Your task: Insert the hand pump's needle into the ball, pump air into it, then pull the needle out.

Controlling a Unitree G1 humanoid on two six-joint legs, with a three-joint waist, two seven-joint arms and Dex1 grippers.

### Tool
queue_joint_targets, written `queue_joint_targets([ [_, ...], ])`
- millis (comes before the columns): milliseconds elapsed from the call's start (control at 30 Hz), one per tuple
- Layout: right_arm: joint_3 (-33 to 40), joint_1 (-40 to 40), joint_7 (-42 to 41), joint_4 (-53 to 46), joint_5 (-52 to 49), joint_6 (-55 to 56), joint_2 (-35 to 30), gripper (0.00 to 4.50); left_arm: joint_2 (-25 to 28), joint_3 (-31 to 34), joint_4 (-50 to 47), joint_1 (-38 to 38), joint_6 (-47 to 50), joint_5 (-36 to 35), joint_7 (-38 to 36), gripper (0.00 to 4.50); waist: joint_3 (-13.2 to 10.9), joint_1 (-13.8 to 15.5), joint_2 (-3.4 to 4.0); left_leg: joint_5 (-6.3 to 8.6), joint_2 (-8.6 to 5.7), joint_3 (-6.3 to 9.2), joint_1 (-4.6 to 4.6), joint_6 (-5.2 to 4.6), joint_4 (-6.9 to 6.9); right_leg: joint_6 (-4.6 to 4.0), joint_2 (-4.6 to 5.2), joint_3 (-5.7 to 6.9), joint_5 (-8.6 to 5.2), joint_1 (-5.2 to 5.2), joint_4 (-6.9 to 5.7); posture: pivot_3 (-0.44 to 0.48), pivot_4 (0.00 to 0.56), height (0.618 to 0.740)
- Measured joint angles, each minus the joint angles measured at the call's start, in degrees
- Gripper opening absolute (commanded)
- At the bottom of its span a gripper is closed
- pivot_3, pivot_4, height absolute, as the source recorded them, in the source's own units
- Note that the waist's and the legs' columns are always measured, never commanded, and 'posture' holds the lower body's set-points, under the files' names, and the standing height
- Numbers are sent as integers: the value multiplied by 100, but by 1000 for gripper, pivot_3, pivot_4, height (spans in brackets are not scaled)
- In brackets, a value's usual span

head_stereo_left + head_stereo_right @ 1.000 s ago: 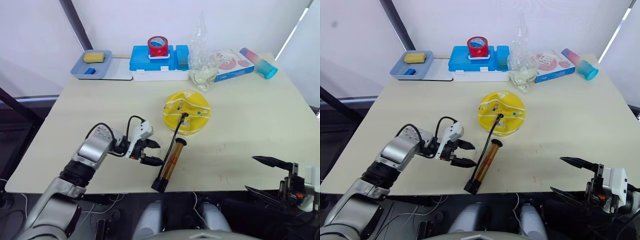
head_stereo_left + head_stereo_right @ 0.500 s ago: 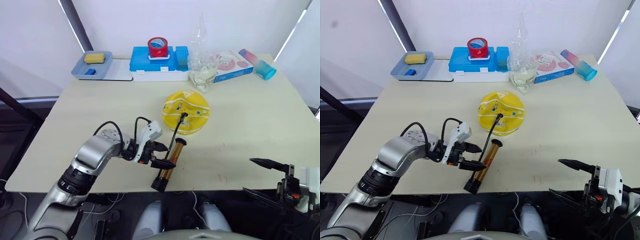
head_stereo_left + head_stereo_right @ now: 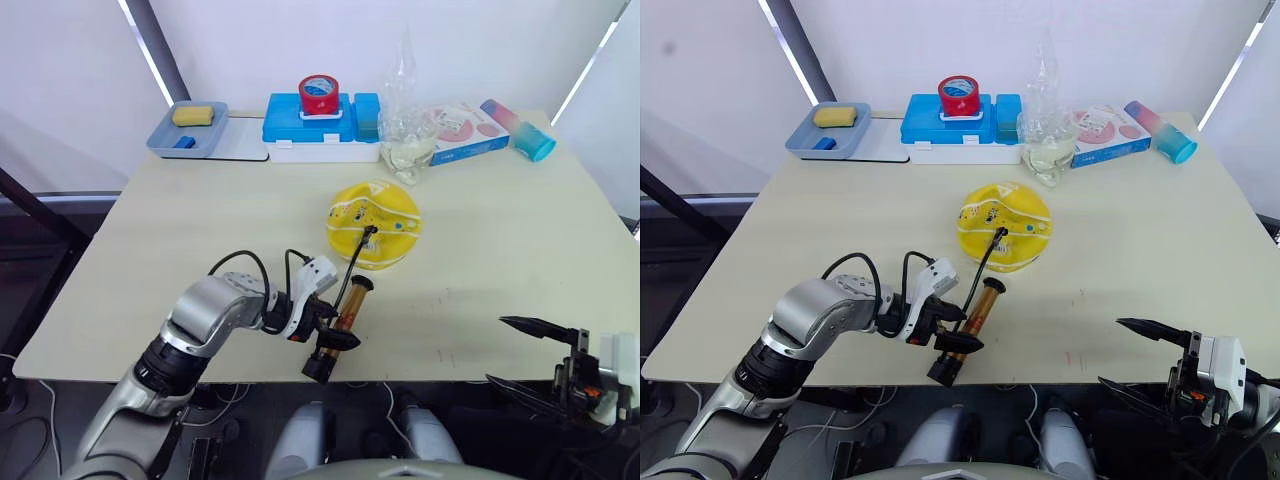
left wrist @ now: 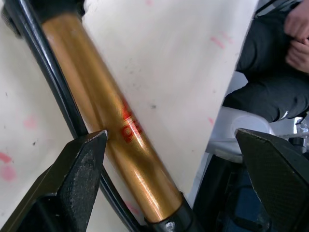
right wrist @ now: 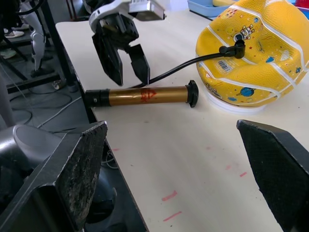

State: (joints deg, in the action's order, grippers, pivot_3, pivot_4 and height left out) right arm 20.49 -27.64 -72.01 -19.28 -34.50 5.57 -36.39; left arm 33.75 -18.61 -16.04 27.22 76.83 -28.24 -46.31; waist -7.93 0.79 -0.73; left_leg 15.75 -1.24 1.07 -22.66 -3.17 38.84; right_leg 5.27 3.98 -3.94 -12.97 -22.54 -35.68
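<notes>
Since a second ago the left hand (image 3: 334,331) has travelled across the counter (image 3: 520,240) from beside the hand pump (image 3: 340,325) to right over its barrel, near the black end cap at the counter's front edge. Its two fingers are spread, one on each side of the bronze cylinder, and the left wrist view shows them not yet pressed against the metal. The pump lies flat, pointing toward the ball (image 3: 373,222), which sits sagging and dented just beyond it. The black hose (image 5: 178,67) runs from the pump up to the ball, and its fitting with the needle (image 5: 236,48) appears already seated in the ball's valve. The right hand (image 3: 1150,355) hangs off the counter's near right edge, fingers wide apart and holding nothing. The step in hand looks like taking hold of the pump to start pumping. Next, the left fingers need to press together on the barrel, and the right hand likely has to come in to work the handle.
</notes>
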Motion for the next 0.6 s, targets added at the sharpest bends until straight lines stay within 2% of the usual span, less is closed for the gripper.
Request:
queue_joint_targets([
  [600, -12, -29, 117, -53, 52, 17, 74, 4500, -769, 72, 650, 420, 1254, -188, 885, 4472, 1, 0, 1, -7, -6, 32, 1, 13, 0, -11, 2, 28, -6, 10, -5, 0, 150, 737],
])
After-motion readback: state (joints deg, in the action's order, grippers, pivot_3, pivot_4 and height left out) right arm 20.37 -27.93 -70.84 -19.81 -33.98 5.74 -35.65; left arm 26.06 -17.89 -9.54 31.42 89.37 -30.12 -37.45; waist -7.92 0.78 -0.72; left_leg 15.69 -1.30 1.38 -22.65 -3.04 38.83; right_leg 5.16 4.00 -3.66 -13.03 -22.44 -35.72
